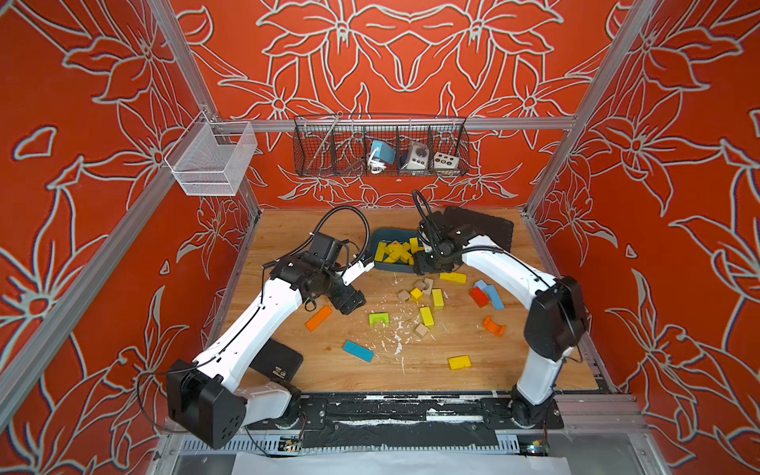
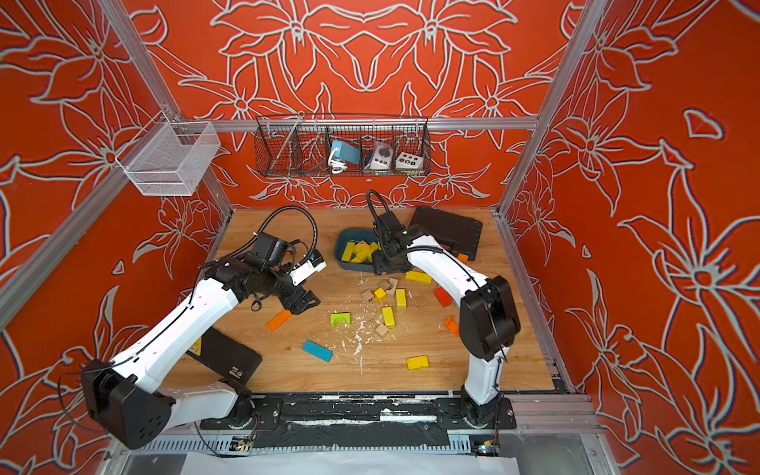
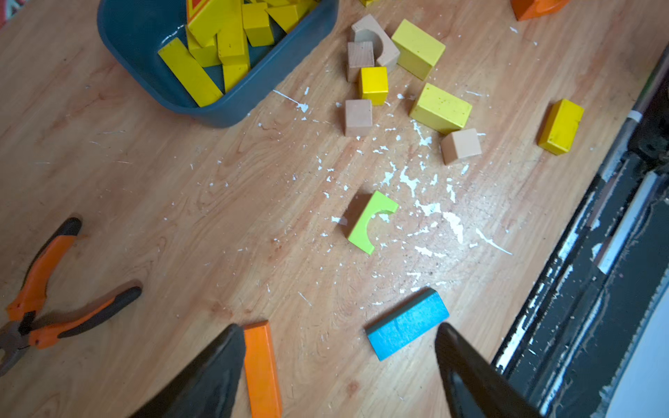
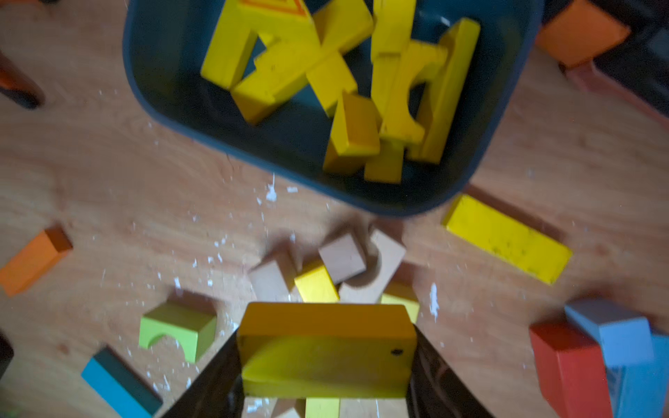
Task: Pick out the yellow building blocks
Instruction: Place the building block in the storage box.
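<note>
left gripper (image 3: pixel 339 327) gapes empty; orange bar (image 3: pixel 262 369) by one finger, blue block (image 3: pixel 407 324) by the other; yellow blocks (image 3: pixel 190 72) in bin (image 3: pixel 217 115).

Robot lab test cell: aluminium-profile frame (image 1: pixel 395 123) lined with red floral backdrop panels (image 1: pixel 82 205); wooden bench (image 1: pixel 349 378); left arm (image 1: pixel 246 333) and right arm (image 1: pixel 506 267) bolted along its near edge; wire basket (image 1: pixel 380 146) hung on the rear rail.

Red walls (image 1: pixel 411 49) close in on three sides, covered in big flowers outlined in pale grey. Aluminium rails (image 1: pixel 514 123) frame them. A white mesh basket (image 1: pixel 209 160) hangs at the left corner, and a black wire basket (image 1: pixel 320 156) with compartments hangs on the back rail. Below lies a wood-grain counter (image 1: pixel 411 370), flecked with white.
</note>
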`<state>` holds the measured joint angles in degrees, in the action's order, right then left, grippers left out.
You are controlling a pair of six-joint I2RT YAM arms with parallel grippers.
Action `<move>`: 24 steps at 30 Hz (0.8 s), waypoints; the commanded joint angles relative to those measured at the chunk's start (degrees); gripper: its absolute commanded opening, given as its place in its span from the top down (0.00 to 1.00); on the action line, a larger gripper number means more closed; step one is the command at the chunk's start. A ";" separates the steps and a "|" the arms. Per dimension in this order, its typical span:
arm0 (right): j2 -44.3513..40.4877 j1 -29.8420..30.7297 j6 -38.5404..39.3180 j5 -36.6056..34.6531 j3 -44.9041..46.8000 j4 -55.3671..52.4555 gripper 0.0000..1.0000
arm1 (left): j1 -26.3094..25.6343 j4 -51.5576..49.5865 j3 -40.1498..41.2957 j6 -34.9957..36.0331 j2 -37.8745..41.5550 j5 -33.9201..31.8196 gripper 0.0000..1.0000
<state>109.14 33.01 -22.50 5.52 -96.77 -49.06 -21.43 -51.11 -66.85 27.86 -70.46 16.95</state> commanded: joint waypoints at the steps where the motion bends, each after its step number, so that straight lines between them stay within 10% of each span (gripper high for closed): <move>1: 7.23 -0.84 4.06 1.35 -9.16 -4.71 0.51 | 0.16 -2.03 1.34 1.54 2.43 2.23 0.17; 10: 24.10 -2.41 6.10 1.04 -27.53 -9.58 0.50 | -0.53 -3.12 1.63 2.04 5.42 3.48 0.18; 24: 27.29 -3.18 6.05 2.05 -30.05 -9.65 0.29 | -10.70 -1.09 4.08 -0.02 6.41 0.04 0.18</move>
<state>136.49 29.98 -17.17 7.70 -125.10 -56.53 -30.35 -52.64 -64.36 28.27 -64.86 18.02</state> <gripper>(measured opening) 0.705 0.822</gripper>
